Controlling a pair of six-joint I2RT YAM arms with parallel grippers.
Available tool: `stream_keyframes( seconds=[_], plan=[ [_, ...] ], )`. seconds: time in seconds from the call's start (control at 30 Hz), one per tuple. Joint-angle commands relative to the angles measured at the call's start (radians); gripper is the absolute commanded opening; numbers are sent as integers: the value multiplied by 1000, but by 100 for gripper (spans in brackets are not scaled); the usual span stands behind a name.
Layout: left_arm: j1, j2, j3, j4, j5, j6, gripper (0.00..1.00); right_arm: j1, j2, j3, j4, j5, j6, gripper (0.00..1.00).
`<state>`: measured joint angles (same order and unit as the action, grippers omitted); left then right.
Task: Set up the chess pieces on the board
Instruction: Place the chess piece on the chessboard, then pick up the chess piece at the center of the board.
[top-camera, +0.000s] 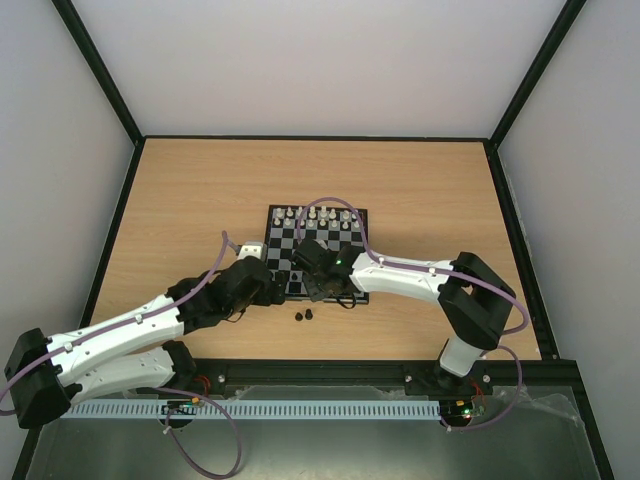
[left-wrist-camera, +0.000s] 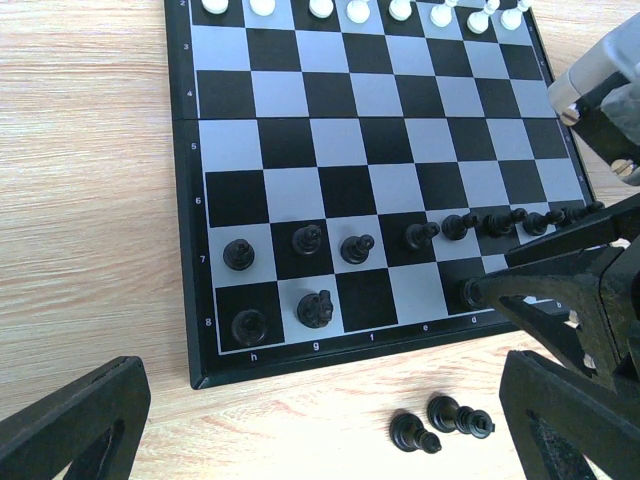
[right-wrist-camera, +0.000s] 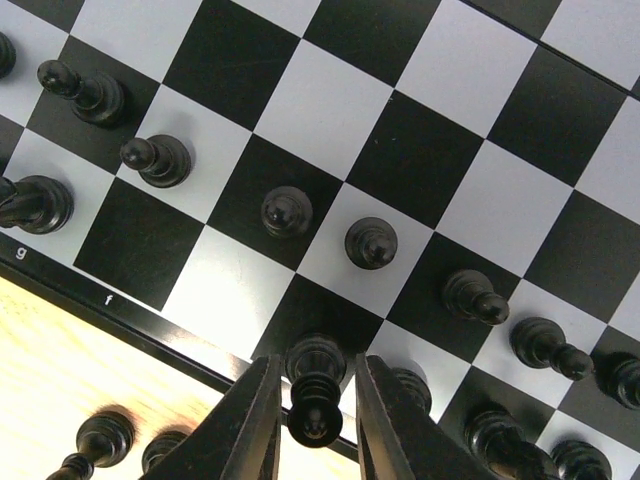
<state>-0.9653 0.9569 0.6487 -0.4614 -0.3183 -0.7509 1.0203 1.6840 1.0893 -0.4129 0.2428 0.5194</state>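
Note:
The board lies mid-table, with white pieces on its far rows. Black pawns line row 7; a rook and a knight stand on h8 and g8. My right gripper straddles an upright black piece standing on d8, with a thin gap on each side of it. It also shows in the top view. Two black pieces lie on the table just in front of the board. My left gripper hovers to the left of them, wide open and empty.
The wooden table is fenced by black frame rails. Squares f8 and e8 hold no piece. The right arm's white link reaches across the board's near right corner. More black pieces stand to the right of my right gripper.

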Motion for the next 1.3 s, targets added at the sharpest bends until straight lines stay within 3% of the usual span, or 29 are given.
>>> stream_keyframes(
  seconds=[0.0,0.17,0.3,0.7,1.27],
  plan=[
    [7,7,6,5,-11,10,99,-5,-28,-6,-22,-6,-4,25],
    [14,8,5,7,-14,13,99,7,-171,-43,-21,-9,5,42],
    [19,-12,6,3,-18,10,99,47,-231,-70,-45,-19,28,44],
    [24,-33,5,-6,-23,4,99,182,-126,-88,-31,-47,83,45],
    [25,-43,-3,-10,-24,7,99,192,4,-40,-12,-18,76,36]
  ],
)
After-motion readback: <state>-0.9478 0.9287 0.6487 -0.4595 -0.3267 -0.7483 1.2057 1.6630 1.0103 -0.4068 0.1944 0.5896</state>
